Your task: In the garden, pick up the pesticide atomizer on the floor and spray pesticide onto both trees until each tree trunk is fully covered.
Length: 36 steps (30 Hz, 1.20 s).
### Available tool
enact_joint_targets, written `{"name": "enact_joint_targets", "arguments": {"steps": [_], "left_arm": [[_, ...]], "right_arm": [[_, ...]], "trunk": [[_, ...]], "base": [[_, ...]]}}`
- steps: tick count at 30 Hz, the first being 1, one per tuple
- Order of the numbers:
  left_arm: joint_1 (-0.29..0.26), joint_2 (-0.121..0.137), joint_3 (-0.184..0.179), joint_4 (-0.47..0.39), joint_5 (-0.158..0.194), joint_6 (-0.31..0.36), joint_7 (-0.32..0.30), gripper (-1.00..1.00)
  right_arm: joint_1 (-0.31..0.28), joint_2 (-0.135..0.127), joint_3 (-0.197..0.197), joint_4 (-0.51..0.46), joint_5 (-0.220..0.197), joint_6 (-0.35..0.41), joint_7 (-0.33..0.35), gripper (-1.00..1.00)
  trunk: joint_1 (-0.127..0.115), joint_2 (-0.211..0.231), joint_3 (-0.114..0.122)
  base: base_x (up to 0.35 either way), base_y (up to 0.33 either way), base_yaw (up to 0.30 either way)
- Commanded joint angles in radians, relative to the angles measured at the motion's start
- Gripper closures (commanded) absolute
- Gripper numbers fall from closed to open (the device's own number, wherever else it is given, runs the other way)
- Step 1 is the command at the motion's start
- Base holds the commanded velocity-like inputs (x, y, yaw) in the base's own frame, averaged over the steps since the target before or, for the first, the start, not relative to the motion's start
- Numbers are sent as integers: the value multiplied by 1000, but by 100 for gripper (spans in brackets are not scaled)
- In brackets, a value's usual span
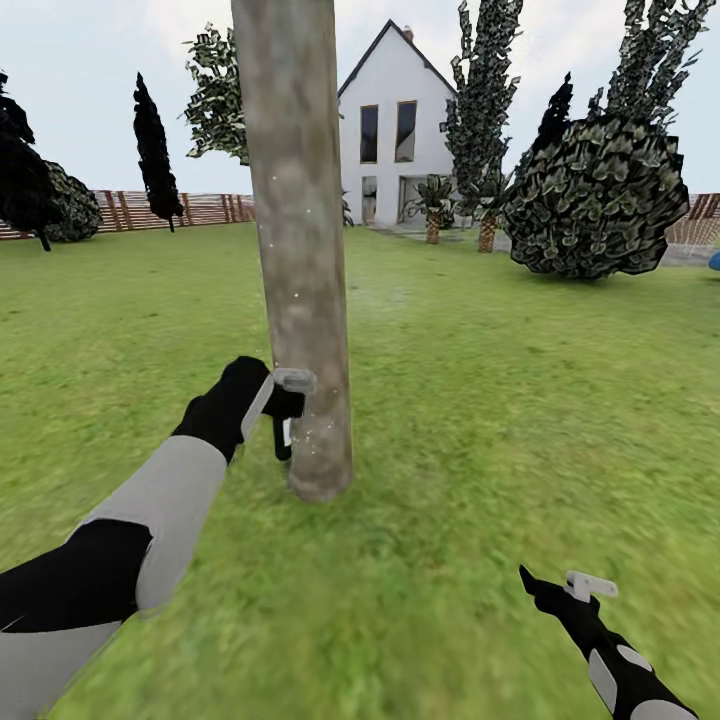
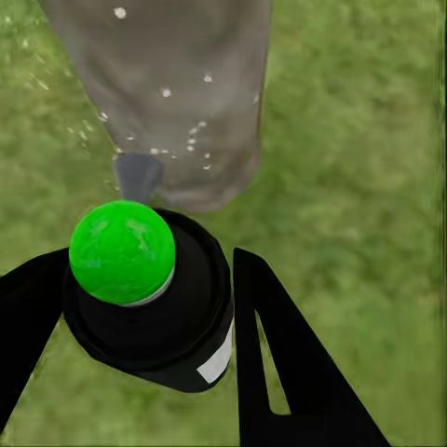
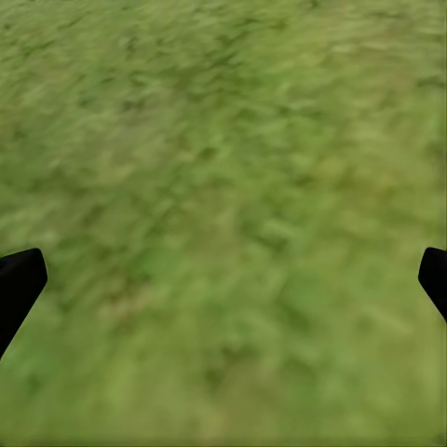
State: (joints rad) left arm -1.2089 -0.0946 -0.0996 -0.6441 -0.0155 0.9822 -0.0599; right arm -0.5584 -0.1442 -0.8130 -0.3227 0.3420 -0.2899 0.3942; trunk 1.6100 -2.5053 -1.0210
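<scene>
Even, bright daylight under a pale overcast sky (image 1: 90,60), no cast shadows on the lawn (image 1: 480,400), no glare, grass texture smeared and blurry, soft low-resolution rendering throughout.

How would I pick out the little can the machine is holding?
Find the thick grey-brown mottled tree trunk rising mid-lawn. At its base, the left gripper clasps a small black cylindrical atomizer. Its bright green ball top and white side label mark it out.

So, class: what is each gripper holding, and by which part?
Left gripper clamps the pesticide atomizer by its black body; right gripper holds nothing.
</scene>
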Motion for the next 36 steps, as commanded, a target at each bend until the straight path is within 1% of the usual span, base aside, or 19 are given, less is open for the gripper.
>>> {"name": "enact_joint_targets", "arguments": {"steps": [1, 3, 4, 6, 8, 9, 10, 12, 13, 14, 16, 18, 19, 20, 21, 24, 25, 31, 36], "left_arm": [[-25, 0, 0, -2, 1, 3, 0, 100], [-75, -2, 0, -2, 2, 6, 0, 100], [-117, -2, 0, -2, 3, 10, 0, 100], [-179, -2, 0, 0, 4, 13, 0, 100], [-219, -3, 0, 1, 4, 14, 0, 100], [-275, -5, 0, 3, 6, 18, 0, 100], [-293, -10, 0, 4, 6, 19, 0, 100], [-351, -16, 0, 6, 7, 19, -1, 100], [-387, -17, 0, 6, 8, 19, -1, 100], [-438, -17, 0, 16, 8, 19, 0, 100], [-514, -17, 0, 54, 8, 19, 0, 100], [-600, -17, 1, 115, 9, 19, 0, 100], [-668, -17, 1, 160, 9, 19, 0, 100], [-719, -17, 1, 191, 9, 19, 0, 100], [-742, -17, 1, 200, 9, 19, -1, 100], [-804, -17, 1, 236, 9, 19, 0, 100], [-810, -17, 1, 241, 9, 19, 0, 100], [-817, -17, 1, 248, 9, 19, 0, 100], [-818, -16, -1, 287, 9, 19, 0, 100]], "right_arm": [[0, 0, 0, 0, 0, 0, 0, -100], [0, 0, 0, 1, 0, 0, 0, -100], [0, 0, 0, 2, 0, 0, 0, -100], [0, 0, 1, 2, 0, 0, 0, -100], [0, 0, 1, 2, 0, 0, 0, -100], [0, 0, 1, 3, 0, 0, 0, -100], [0, 0, 1, 3, 0, 0, 0, -100], [0, 0, 2, 4, 1, 0, 0, -100], [0, 0, 2, 4, 1, 0, 0, -100], [0, 0, 2, 4, 1, 0, 0, -100], [0, 0, 2, 4, 1, 0, 0, -100], [0, 0, 2, 4, 1, 0, 0, -100], [0, 0, 2, 4, 1, 0, 0, -100], [0, 0, 2, 4, 1, 0, 0, -100], [0, 0, 2, 4, 1, 0, 0, -100], [0, 0, 2, 4, 2, 0, 0, -100], [0, 0, 2, 4, 1, 0, 0, -100], [0, 0, 2, 4, 1, 0, 0, -100], [0, 0, 2, 4, 2, 0, 0, -100]], "trunk": [[0, 0, 0], [0, 0, 0], [0, 0, 0], [0, 0, 0], [0, 0, 0], [0, 0, 0], [0, 0, 0], [0, 0, 0], [0, 0, 0], [0, 0, 0], [0, 0, 0], [0, 0, 0], [0, 0, 0], [0, 0, 0], [0, 0, 0], [0, 0, 0], [0, 0, 0], [0, 0, 0], [0, 0, 0]], "base": [[0, 0, 0], [0, 0, 0], [0, 0, 0], [0, 0, 0], [0, 0, 0], [0, 0, 0], [0, 0, 0], [0, 0, 0], [0, 0, 0], [0, 0, 0], [0, 0, 0], [0, 0, 0], [0, 0, 0], [0, 0, 0], [0, 0, 0], [0, 0, 0], [0, 0, 0], [0, 0, 0], [0, 0, 0]]}}
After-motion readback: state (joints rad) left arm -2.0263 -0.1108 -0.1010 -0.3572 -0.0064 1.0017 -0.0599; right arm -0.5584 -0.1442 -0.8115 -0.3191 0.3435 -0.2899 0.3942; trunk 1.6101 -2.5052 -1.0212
